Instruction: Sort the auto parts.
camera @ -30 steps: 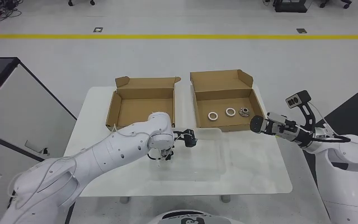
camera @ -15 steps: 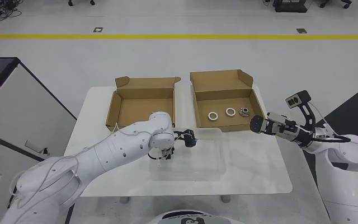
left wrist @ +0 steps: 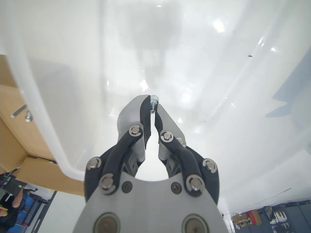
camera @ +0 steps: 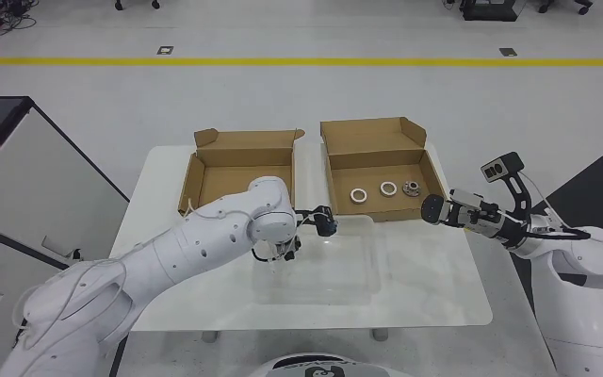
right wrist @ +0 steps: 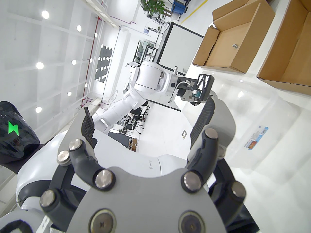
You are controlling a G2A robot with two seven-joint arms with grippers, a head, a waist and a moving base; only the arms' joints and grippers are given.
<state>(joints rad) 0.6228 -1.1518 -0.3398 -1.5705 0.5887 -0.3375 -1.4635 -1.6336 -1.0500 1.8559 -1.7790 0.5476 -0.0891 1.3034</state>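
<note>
Small screw (left wrist: 153,101) being pinched at tips of left gripper (left wrist: 151,105), long axis along fingers. Left cardboard box (camera: 226,184) lying just beyond. Right gripper (right wrist: 145,110) being held wide, well apart.

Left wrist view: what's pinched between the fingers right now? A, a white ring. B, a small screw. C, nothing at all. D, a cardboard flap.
B: the left gripper has its fingers shut on a small silver screw, held over the clear plastic bin.
</note>
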